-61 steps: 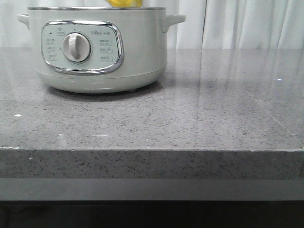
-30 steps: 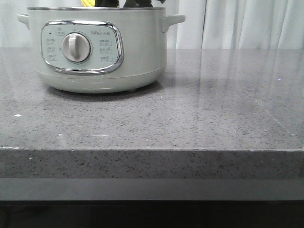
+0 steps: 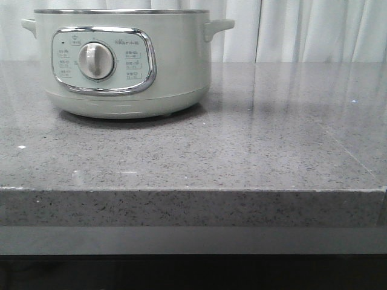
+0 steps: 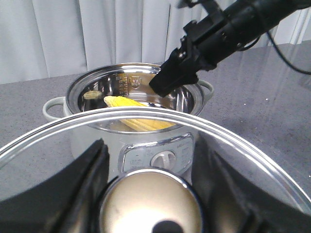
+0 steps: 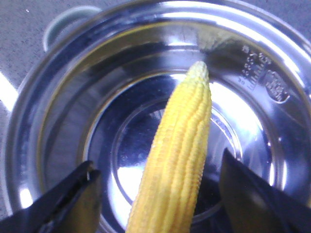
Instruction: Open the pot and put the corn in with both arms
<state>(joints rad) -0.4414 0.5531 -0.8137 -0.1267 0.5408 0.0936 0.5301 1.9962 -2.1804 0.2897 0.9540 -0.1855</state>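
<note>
The pale green-grey pot [image 3: 121, 60] stands open at the table's back left. The yellow corn [image 5: 180, 150] lies inside its steel bowl, and it also shows in the left wrist view [image 4: 129, 104]. My right gripper [image 5: 158, 165] hovers just over the pot [image 4: 77, 87]. It is open, its fingers wide apart on either side of the corn and clear of it. It shows as a black arm tip [image 4: 167, 80] in the left wrist view. My left gripper [image 4: 149, 145] is shut on the silver knob [image 4: 150, 208] of the glass lid [image 4: 48, 155], held up in front of the pot. Neither gripper shows in the front view.
Grey speckled countertop [image 3: 254, 145] runs from the pot to the front edge. White curtains [image 3: 314, 30] hang behind the table. The right arm's cable [image 4: 286, 53] trails over the table to the right of the pot.
In the front view the corn and the black right gripper showed above the pot's rim; now nothing shows above it. The corn has gone down into the pot.
</note>
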